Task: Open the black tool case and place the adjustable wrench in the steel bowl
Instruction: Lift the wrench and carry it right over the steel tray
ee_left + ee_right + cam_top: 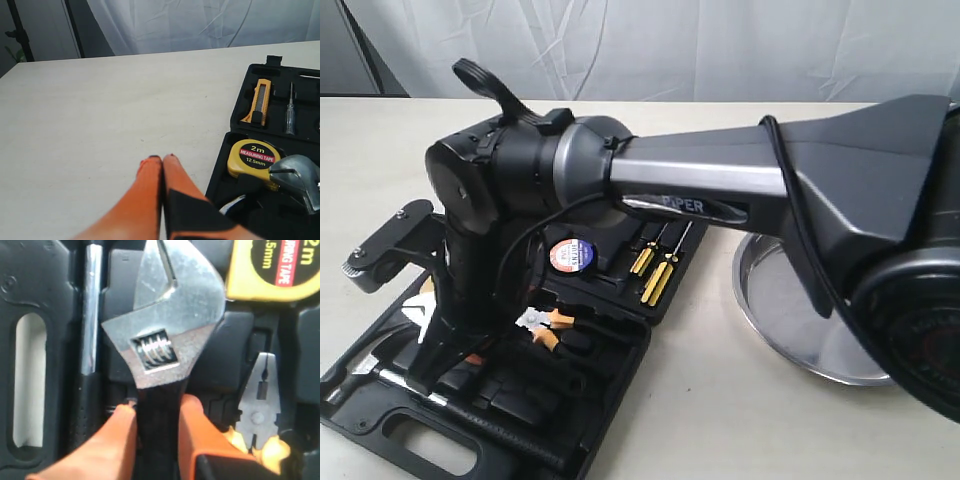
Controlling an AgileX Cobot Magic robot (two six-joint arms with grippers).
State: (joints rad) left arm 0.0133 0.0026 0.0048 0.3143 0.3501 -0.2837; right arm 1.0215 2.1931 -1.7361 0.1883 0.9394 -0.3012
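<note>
The black tool case (412, 440) lies open at the front left of the table. My right arm (700, 180) reaches across over it. In the right wrist view my right gripper (157, 412) is shut on the black handle of the adjustable wrench (167, 330), whose silver head points away over the case's tray. That head also shows in the left wrist view as the wrench (297, 180). The steel bowl (790, 315) sits empty to the right of the case, partly behind the arm. Beside the case, my left gripper (162, 159) hangs shut on nothing over bare table.
The case (277, 70) holds a yellow tape measure (252, 157), an orange utility knife (260, 100), orange-handled pliers (257, 410), a hammer (90, 315) and yellow-handled screwdrivers (655, 265). White cloth hangs behind the table.
</note>
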